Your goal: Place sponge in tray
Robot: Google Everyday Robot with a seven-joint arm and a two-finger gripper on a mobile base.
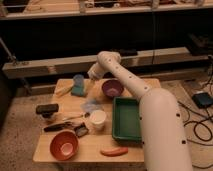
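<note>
At the far left of the desk [89, 152] we see a dark block [46, 108]. Nearer the front edge lies a black-handled tool [59, 126], and in front of that stands the round orange bowl [64, 145]. Towards the back, a pale yellow item [63, 90] lies at an angle, and we cannot tell what it is.

Just to its right is the sponge [78, 91], a teal block resting flat on the desk near the back edge. It sits right in front of the light-blue cup [78, 80] and well apart from the tray.

The gripper [92, 76] hangs just right of the cup and sponge, above the desk's back part. Its fingers are spread wide, nothing is between them, and it is clear of the sponge.

Below it, mid-desk, sits a crumpled pale bluish thing [91, 106], then a white cup [97, 120] standing upright.

Further right, the purple bowl [112, 88] stands at the back. The white arm [150, 110] passes over its right side as it reaches in from the lower right. In front of the bowl lies the tray [118, 119], dark green with a raised rim. The arm hides its right edge, and the part of its floor we can see holds nothing. A reddish sausage-shaped piece [114, 151] lies near the front edge, before the tray.
</note>
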